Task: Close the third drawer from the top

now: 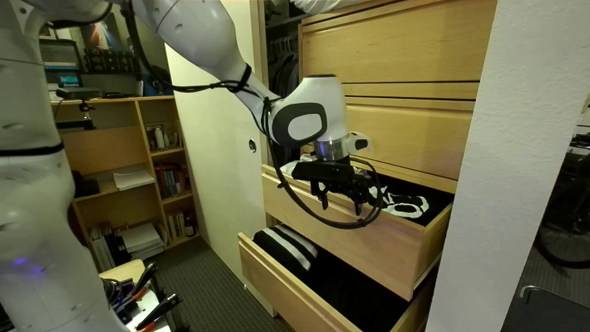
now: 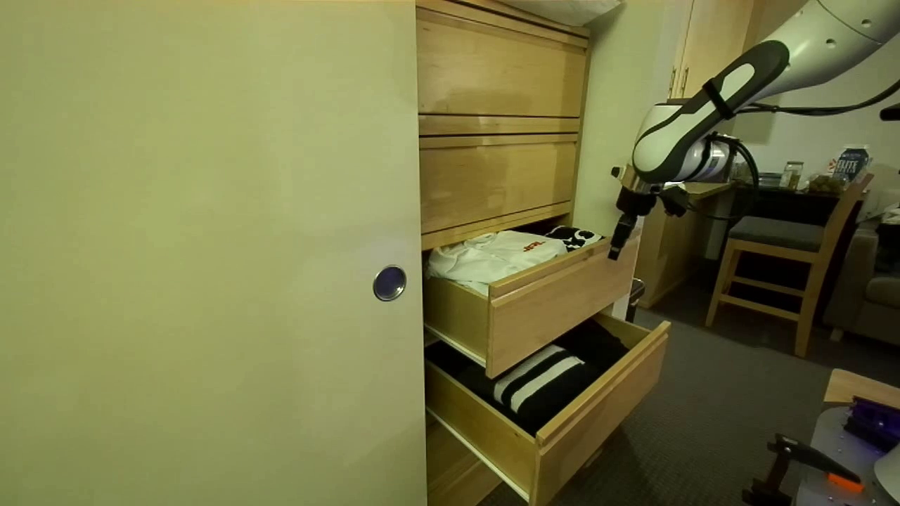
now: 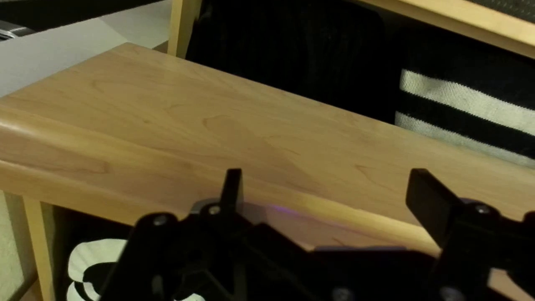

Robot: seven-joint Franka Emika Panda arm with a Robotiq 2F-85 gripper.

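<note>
- Your one pincer (image 3: 327,179) stands wide, jaws apart, near the front of the third drawer (image 2: 555,309).
- Your third drawer is pulled out, below two closed drawers (image 2: 499,179), above one pulled-out drawer (image 2: 603,414).
- Around you: one chair (image 2: 777,235), one bookcase (image 1: 106,150), dark carpet (image 2: 703,400).
</note>
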